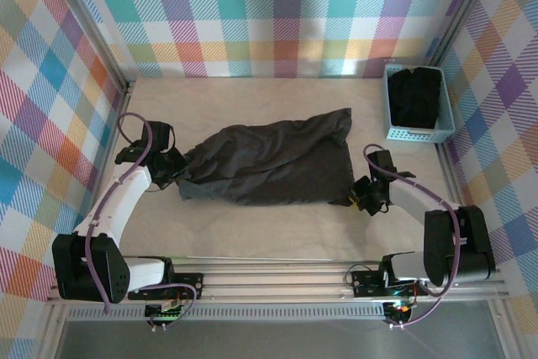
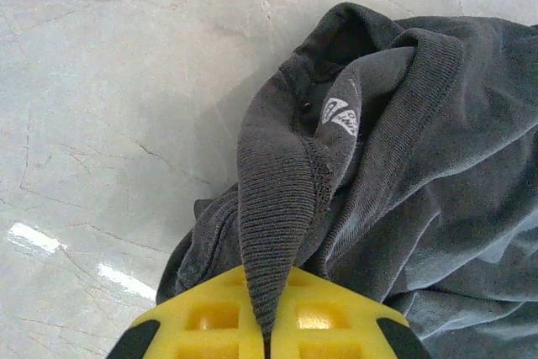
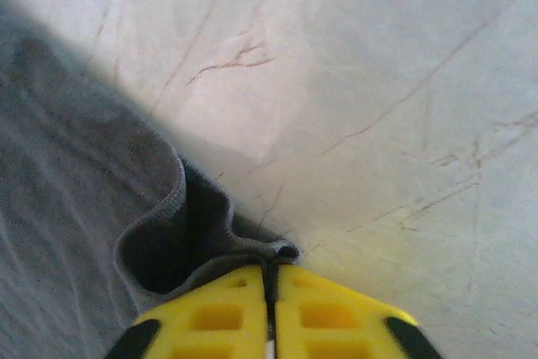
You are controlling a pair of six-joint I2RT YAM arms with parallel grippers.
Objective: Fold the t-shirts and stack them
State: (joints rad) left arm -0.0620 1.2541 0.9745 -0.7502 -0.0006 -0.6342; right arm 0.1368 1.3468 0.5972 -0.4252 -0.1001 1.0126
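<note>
Left gripper clamped, right one closing, t-shirt (image 1: 269, 161) edges (hem, maybe)

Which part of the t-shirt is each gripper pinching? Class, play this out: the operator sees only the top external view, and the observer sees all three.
Observer: The left gripper is shut on the ribbed neckband of the t-shirt, which runs straight in between its fingers.
Operator: And the right one?
Observer: The right gripper is closing on a stitched hem, which curls into a small open loop just ahead of the fingers.
Operator: Any marking to tell inside from outside?
Observer: Yes, a white printed label shows inside the neck opening, facing the left wrist camera.
</note>
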